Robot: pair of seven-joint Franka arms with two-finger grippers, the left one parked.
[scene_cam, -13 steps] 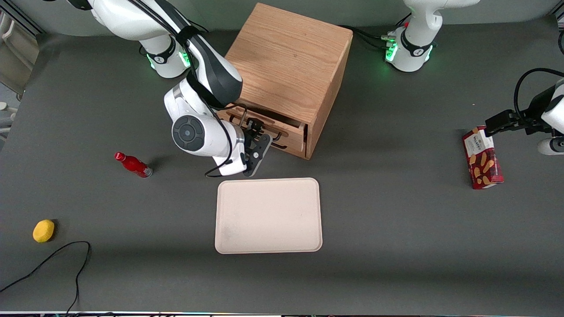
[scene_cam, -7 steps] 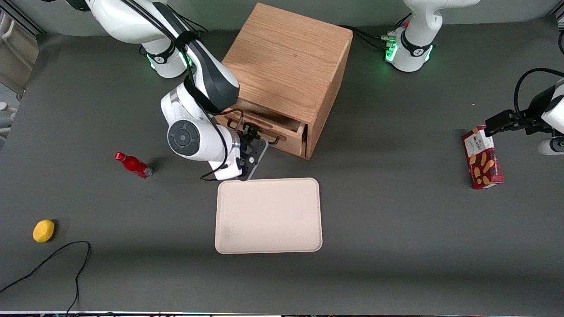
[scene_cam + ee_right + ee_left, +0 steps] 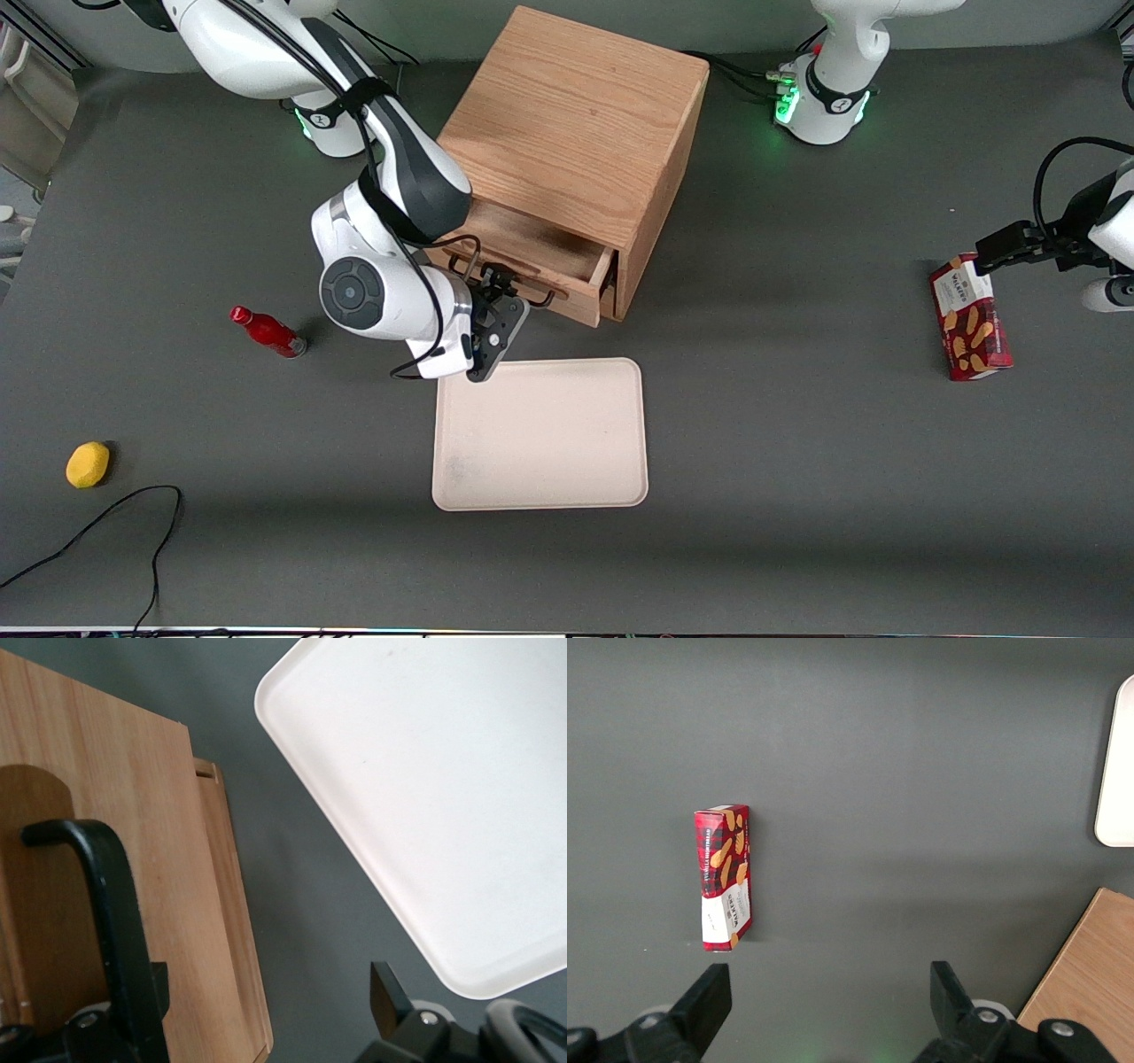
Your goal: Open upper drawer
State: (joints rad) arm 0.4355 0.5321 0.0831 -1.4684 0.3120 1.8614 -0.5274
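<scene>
The upper drawer (image 3: 542,251) of the oak cabinet (image 3: 576,115) stands pulled partway out, and its inside shows in the front view. Its light wood front (image 3: 168,859) carries a black bar handle (image 3: 111,912). My right gripper (image 3: 499,288) is at that handle (image 3: 542,299), in front of the drawer and just above the tray's far corner. In the right wrist view the gripper (image 3: 270,1001) is open, fingers wide apart. One finger (image 3: 158,985) lies against the handle bar, the other finger (image 3: 387,992) hangs over bare table. The lower drawer is hidden under the upper one.
A cream tray (image 3: 540,434) (image 3: 425,797) lies just in front of the cabinet, nearer the camera. A red bottle (image 3: 266,330) and a yellow object (image 3: 88,464) lie toward the working arm's end. A red cookie box (image 3: 968,317) (image 3: 725,877) lies toward the parked arm's end.
The upper drawer has slid farther out of the cabinet toward the camera. My gripper has moved with its handle, closer to the tray.
</scene>
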